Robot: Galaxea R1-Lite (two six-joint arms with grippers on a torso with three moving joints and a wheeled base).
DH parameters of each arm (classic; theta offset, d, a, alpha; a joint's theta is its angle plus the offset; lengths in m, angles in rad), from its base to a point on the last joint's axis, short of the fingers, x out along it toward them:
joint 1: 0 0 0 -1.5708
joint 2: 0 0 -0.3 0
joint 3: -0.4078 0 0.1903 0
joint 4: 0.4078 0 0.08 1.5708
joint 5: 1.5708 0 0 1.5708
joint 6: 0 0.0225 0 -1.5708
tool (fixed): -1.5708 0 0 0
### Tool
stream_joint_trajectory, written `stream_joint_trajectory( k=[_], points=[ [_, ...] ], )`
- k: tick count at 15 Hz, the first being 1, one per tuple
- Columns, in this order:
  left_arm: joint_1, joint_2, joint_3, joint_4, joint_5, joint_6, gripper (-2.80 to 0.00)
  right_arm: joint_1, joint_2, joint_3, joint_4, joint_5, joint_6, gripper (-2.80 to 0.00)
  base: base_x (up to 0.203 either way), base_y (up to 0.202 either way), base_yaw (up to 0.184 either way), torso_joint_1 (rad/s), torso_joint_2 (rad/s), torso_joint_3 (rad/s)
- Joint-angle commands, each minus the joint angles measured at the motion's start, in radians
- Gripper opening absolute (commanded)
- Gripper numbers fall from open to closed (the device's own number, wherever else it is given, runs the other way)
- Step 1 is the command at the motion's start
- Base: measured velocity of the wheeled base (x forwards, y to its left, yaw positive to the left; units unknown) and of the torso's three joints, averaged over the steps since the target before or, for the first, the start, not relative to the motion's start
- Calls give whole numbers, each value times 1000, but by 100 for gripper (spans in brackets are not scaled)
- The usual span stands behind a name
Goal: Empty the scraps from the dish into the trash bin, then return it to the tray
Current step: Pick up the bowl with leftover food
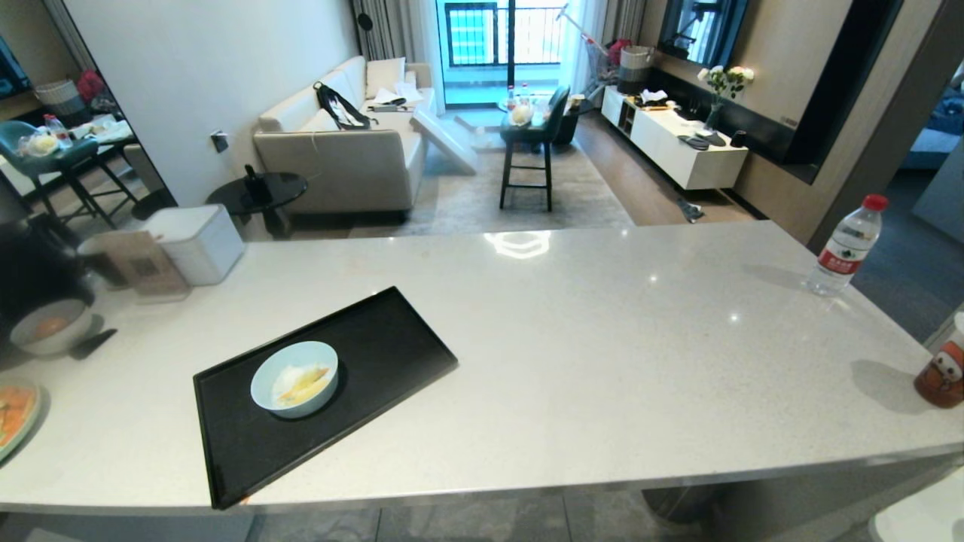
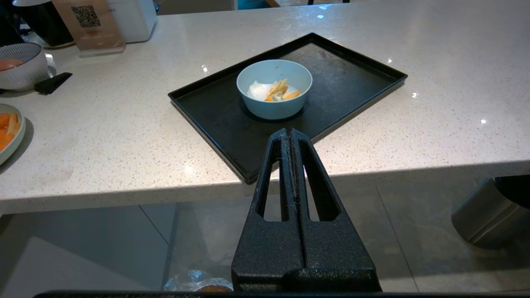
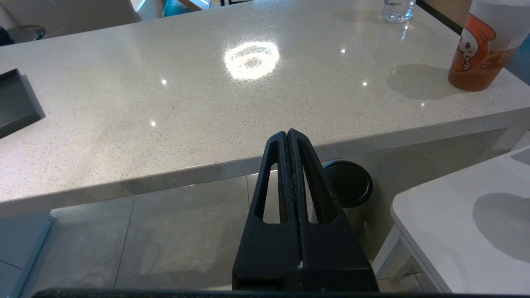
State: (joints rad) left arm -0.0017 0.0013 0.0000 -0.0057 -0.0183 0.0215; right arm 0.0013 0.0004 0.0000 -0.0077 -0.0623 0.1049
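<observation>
Nothing started yet from where I sit. The small round pale-blue glossy dish [image 1: 294, 379] sits upright on the large flat matte-black rectangular tray [image 1: 392, 339], toward its near-left half, on the speckled white stone counter [image 1: 602, 339]. The yellow, white and orange scraps [image 2: 275, 90] are in the dish, a small heap, well below the rim.

My left gripper [image 2: 290, 134] is off the counter edge, fingers pressed together, holding nothing; the dish lies straight ahead of its tips, past the tray's near rim. My right gripper [image 3: 287, 135] is also closed and empty, facing bare counter, with only a corner of the tray off to its side. So the left arm is the nearer one, I'd say.

Crinkled clear plastic [image 2: 194, 281] with a coppery glimpse shows below the left gripper, probably the trash bin. A dark-grey steel cylinder with a black top [image 3: 350, 188] stands under the counter by the right gripper.
</observation>
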Motion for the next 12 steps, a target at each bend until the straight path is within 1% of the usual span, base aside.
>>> stream_joint_trajectory(
  k=[1,3,6,7,9,12],
  points=[
    [0,0,0,-1,3,-13,-280,0,0,0,0,-1,1,-280,0,0,0,0,0,0],
    [0,0,0,0,1,-28,-280,0,0,0,0,-1,1,-280,0,0,0,0,0,0],
    [0,0,-7,7,0,-23,-280,0,0,0,0,-1,1,-280,0,0,0,0,0,0],
    [0,5,-25,12,-5,-19,-280,0,0,0,0,-1,1,-280,0,0,0,0,0,0],
    [-1,92,-92,45,-17,-15,-280,0,0,0,0,-1,1,-280,0,0,0,0,0,0],
    [-7,325,-209,65,-26,13,-280,0,0,0,0,-1,1,-280,0,0,0,0,0,0]
  ],
)
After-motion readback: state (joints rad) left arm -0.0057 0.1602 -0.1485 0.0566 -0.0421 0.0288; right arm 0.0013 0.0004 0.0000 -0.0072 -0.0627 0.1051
